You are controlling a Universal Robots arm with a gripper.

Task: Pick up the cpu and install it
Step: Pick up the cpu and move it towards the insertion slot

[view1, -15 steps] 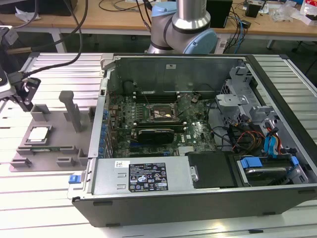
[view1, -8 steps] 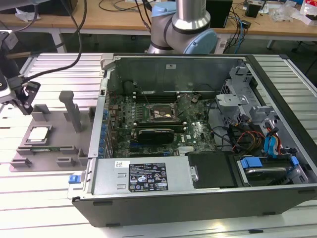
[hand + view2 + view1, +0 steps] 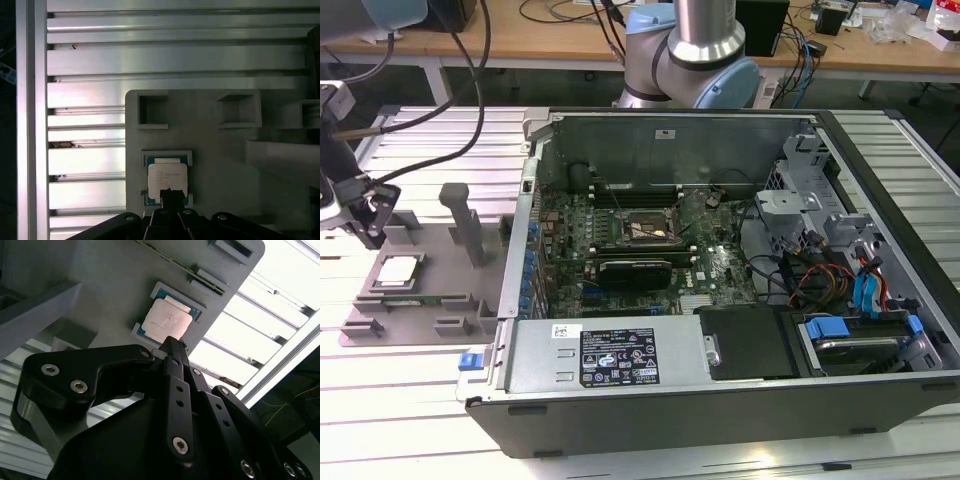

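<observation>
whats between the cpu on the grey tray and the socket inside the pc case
In the exterior view, a grey upright post on the tray, then the case's side wall, stand between the cpu and the socket.

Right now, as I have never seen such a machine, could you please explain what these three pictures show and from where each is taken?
It is a robot arm working beside an open computer case. The exterior view sees the whole scene from off the arm; both wrist views come from cameras riding on the arm, looking past its tool. On the exterior view's left lies a grey holder with the cpu resting in its pocket. The tool hovers close over the cpu, closed, holding nothing.
</observation>
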